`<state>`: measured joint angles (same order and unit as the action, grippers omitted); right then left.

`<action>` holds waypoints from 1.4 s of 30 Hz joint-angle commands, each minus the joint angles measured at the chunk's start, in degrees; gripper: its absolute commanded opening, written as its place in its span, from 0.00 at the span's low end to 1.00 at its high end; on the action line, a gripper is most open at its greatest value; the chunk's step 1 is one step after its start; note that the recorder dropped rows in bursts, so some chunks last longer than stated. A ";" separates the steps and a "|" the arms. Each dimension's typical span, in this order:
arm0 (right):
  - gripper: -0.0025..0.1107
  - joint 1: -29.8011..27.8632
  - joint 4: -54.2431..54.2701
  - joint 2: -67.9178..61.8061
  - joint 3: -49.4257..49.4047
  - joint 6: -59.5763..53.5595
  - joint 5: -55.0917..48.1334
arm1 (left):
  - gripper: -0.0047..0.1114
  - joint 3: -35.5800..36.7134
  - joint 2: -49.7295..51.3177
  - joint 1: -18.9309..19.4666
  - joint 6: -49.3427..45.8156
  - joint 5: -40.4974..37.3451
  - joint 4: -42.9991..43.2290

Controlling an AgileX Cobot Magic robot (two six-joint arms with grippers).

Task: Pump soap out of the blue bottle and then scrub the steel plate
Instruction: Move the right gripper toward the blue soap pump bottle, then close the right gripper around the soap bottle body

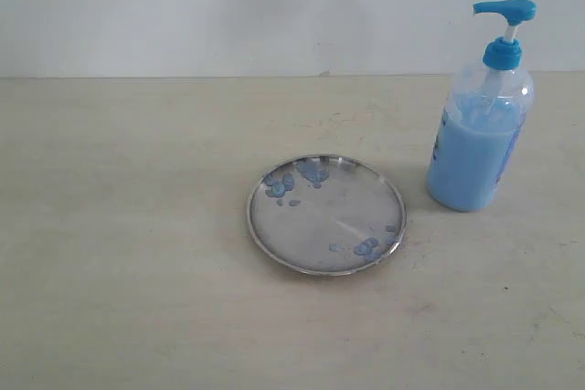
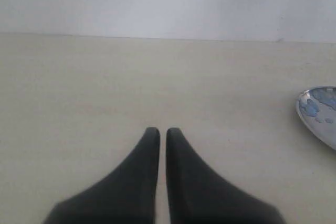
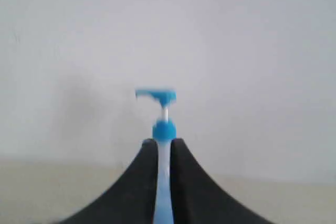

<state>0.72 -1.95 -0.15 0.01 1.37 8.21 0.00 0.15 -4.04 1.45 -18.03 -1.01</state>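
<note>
The steel plate [image 1: 322, 218] lies flat near the middle of the table, with light blue soap [image 1: 279, 185] in small blobs at its far-left rim and more at its near-right rim. The blue bottle [image 1: 480, 148] stands upright just right of the plate, its pump head [image 1: 505, 11] raised and its spout pointing left. Neither gripper shows in the exterior view. My left gripper [image 2: 163, 131] is shut over bare table, holding nothing, with the plate's edge [image 2: 320, 111] off to one side. My right gripper [image 3: 164, 142] is shut and empty, and the distant bottle [image 3: 164, 129] shows through the slit between its fingers.
The pale table [image 1: 128, 244] runs back to a plain white wall [image 1: 228, 6]. Nothing else stands on the table in any view.
</note>
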 commanded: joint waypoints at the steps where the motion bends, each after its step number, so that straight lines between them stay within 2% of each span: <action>1: 0.02 -0.16 8.24 0.15 -0.01 11.69 18.32 | 0.08 0.00 -0.15 -0.33 0.71 0.49 0.01; 8: 0.02 -0.16 23.42 0.15 -0.01 12.22 24.47 | 0.08 0.00 -0.15 -0.33 0.71 0.49 0.01; 11: 0.02 -0.16 24.83 0.15 0.17 10.73 27.23 | 0.08 0.00 -0.15 -0.47 0.71 0.49 0.01; 12: 0.02 -0.16 24.83 0.15 2.24 7.03 24.14 | 0.08 0.00 -0.15 -0.47 0.71 0.49 0.01; 14: 0.02 -0.16 21.64 -4.53 8.40 -5.53 8.70 | 0.08 0.00 -0.15 -0.47 0.71 0.49 0.01; 15: 0.02 -0.16 12.12 -15.47 13.57 -13.99 -7.85 | 0.08 0.00 -0.15 -0.47 0.71 0.49 0.01; 16: 0.02 -0.16 11.50 -20.74 14.13 -13.86 -10.38 | 0.08 0.00 -0.15 -0.47 0.71 0.49 0.01; 17: 0.02 -0.16 11.94 -34.08 13.56 -12.55 -9.05 | 0.08 0.00 -0.15 -0.47 0.71 0.49 0.01; 18: 0.02 -0.16 12.28 -39.04 13.61 -11.64 -6.10 | 0.08 0.00 -0.15 -0.47 0.71 0.49 0.01; 20: 0.02 -0.16 12.32 -52.09 14.78 -4.63 6.38 | 0.08 0.00 -0.15 -0.47 0.71 0.49 0.01; 22: 0.03 -0.16 10.58 -65.66 14.78 -5.05 16.93 | 0.08 0.00 -0.15 -0.47 0.71 0.49 0.01; 24: 0.14 -0.16 4.56 -75.24 14.78 -4.91 25.89 | 0.08 0.00 -0.15 -0.47 0.71 0.49 0.01; 25: 0.25 -0.16 -0.09 -79.12 14.96 -4.49 31.46 | 0.08 0.00 -0.15 -0.47 0.71 0.49 0.01; 26: 0.43 -0.16 -5.13 -82.85 15.41 -4.49 35.77 | 0.08 0.00 -0.15 -0.47 0.71 0.49 0.01; 27: 0.66 -0.16 -9.71 -85.56 16.35 -4.79 37.81 | 0.08 0.00 -0.15 -0.47 0.71 0.49 0.01; 28: 0.94 -0.16 -12.57 -87.72 17.93 -6.62 37.41 | 0.08 0.00 -0.15 -0.47 0.71 0.49 0.01; 35: 0.94 -0.16 -13.09 -92.42 20.12 -7.35 36.63 | 0.08 0.00 -0.15 -0.47 0.71 0.49 0.01; 42: 0.94 -0.16 -2.13 -92.42 20.12 -12.16 47.25 | 0.08 0.00 -0.15 -0.47 0.71 0.49 0.01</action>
<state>0.63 -8.16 -92.39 19.91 -7.42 50.39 0.00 0.15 -4.04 1.45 -18.03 -1.01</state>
